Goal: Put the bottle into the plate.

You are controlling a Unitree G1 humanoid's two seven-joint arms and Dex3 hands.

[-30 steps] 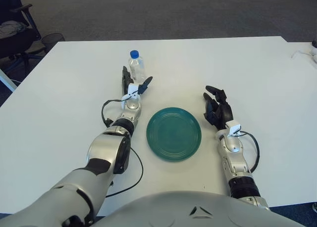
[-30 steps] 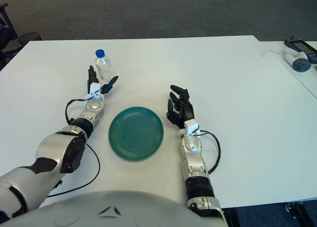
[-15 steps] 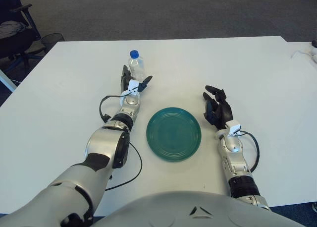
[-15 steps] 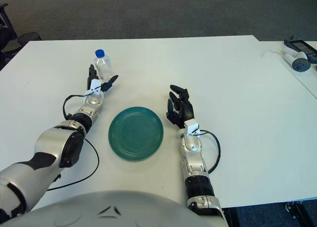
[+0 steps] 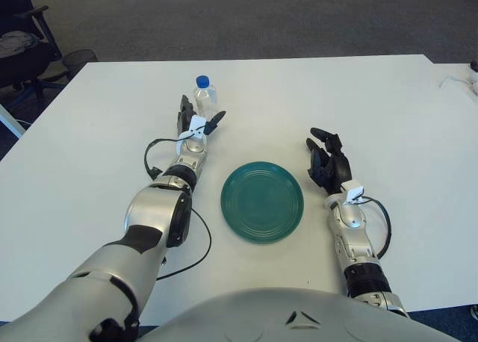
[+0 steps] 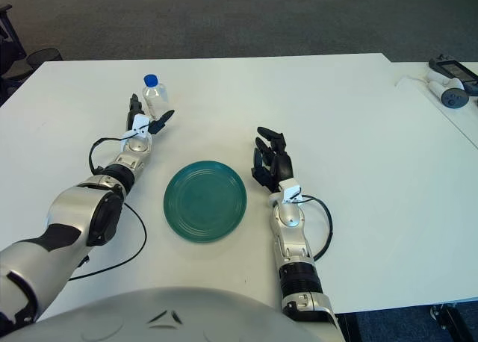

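Observation:
A clear plastic bottle (image 5: 204, 97) with a blue cap stands upright on the white table, at the far left. My left hand (image 5: 195, 119) is stretched out just in front of it, fingers spread on either side of its base, not closed on it. A round teal plate (image 5: 262, 201) lies nearer me in the middle, with nothing in it. My right hand (image 5: 327, 160) shows to the right of the plate, fingers loosely open and holding nothing.
A black cable (image 5: 196, 245) loops on the table (image 5: 89, 148) beside my left forearm. Small white and grey devices (image 6: 447, 88) lie at the far right. An office chair (image 5: 19, 51) stands off the table's left corner.
My left hand has slid forward toward the bottle, its spread fingers now flanking the bottle's base. The bottle, plate and right hand have not moved.

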